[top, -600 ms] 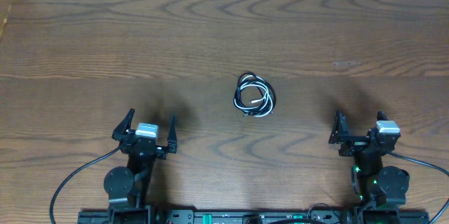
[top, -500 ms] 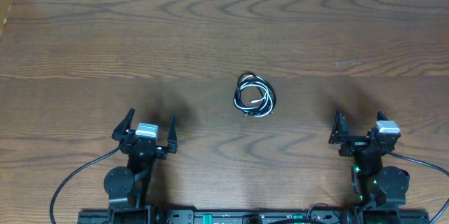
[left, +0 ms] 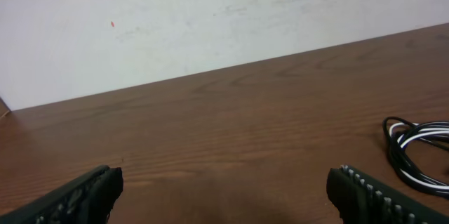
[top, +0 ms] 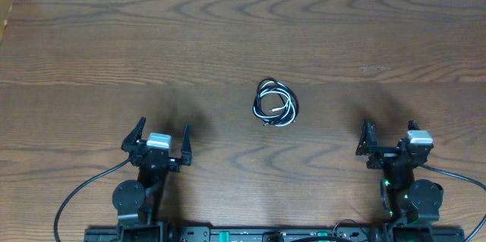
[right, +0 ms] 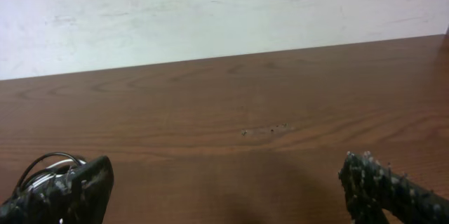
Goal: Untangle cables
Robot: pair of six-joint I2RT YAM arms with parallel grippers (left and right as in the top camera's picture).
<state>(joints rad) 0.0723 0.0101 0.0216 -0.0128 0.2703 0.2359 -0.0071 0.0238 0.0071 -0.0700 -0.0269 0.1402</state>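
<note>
The cables (top: 275,103), one black and one white, lie coiled together in a small tangle on the wooden table, a little right of centre. They show at the right edge of the left wrist view (left: 419,150) and behind the left finger in the right wrist view (right: 43,168). My left gripper (top: 158,139) is open and empty near the front edge, left of the tangle. My right gripper (top: 389,140) is open and empty near the front edge, right of the tangle.
The brown wooden table (top: 152,37) runs back to a white wall (left: 210,13). Thick black arm wires (top: 83,189) loop by the arm bases at the front edge.
</note>
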